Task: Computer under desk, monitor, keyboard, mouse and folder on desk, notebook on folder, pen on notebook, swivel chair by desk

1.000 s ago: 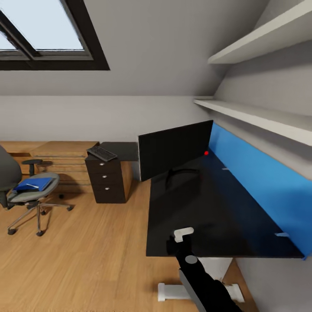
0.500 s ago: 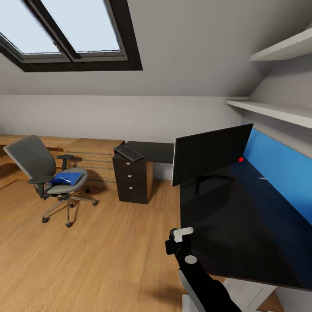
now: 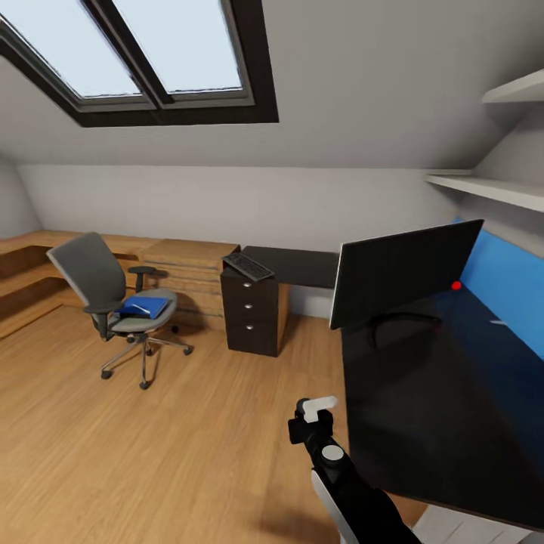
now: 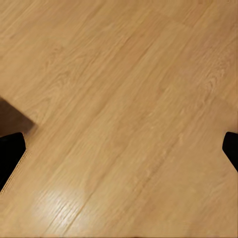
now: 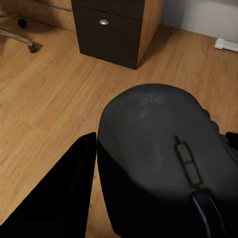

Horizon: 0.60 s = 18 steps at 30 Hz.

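Note:
My right gripper point(image 5: 148, 173) is shut on the black mouse point(image 5: 153, 144), held above the wood floor in front of the drawer unit. In the head view that gripper point(image 3: 311, 423) hangs just left of the black desk point(image 3: 423, 408). The monitor point(image 3: 404, 272) stands on the desk. A black keyboard point(image 3: 248, 265) lies on the dark drawer unit point(image 3: 253, 317). The grey swivel chair point(image 3: 113, 302) stands out on the floor, with the blue folder point(image 3: 143, 306) on its seat. My left gripper point(image 4: 119, 153) is open over bare floor.
A blue panel point(image 3: 506, 279) backs the desk under white wall shelves point(image 3: 491, 189). Low wooden shelves and drawers run along the far wall beneath a skylight point(image 3: 151, 53). Wood floor point(image 3: 189, 423) stretches between the chair and the desk.
The camera has swung left, so the whole picture has shifted right and the chair now sits further into view. My right arm keeps its place in the picture, still holding the mouse.

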### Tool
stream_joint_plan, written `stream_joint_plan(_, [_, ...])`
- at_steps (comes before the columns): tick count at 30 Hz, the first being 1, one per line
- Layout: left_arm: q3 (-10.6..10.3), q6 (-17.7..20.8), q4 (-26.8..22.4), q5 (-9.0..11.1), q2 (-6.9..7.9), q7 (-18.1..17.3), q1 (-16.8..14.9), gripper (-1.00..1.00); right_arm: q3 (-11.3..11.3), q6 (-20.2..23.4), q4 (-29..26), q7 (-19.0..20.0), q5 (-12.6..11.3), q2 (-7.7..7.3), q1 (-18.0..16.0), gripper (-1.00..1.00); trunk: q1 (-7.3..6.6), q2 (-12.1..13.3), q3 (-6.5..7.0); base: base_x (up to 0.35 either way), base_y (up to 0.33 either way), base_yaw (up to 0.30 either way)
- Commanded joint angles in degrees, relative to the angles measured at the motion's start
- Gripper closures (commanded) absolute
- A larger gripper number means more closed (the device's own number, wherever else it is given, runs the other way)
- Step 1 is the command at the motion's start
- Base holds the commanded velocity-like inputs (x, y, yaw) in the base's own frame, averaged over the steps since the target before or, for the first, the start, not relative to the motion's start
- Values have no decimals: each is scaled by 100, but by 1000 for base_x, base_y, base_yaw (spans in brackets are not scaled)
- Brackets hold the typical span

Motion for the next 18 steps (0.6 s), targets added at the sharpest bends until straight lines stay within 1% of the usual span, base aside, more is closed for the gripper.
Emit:
stream_joint_plan(1, [-17,-26,3,54,3,8,-4,-100,17,17,-6,-38,-57,-2,-5,100,2,-4,-7,116,270,6])
stream_joint_plan(18, [-17,-28,4,54,3,7,-4,-100,-1,11,-1,-31,-46,-20,3,100,2,-4,-7,126,276,1])
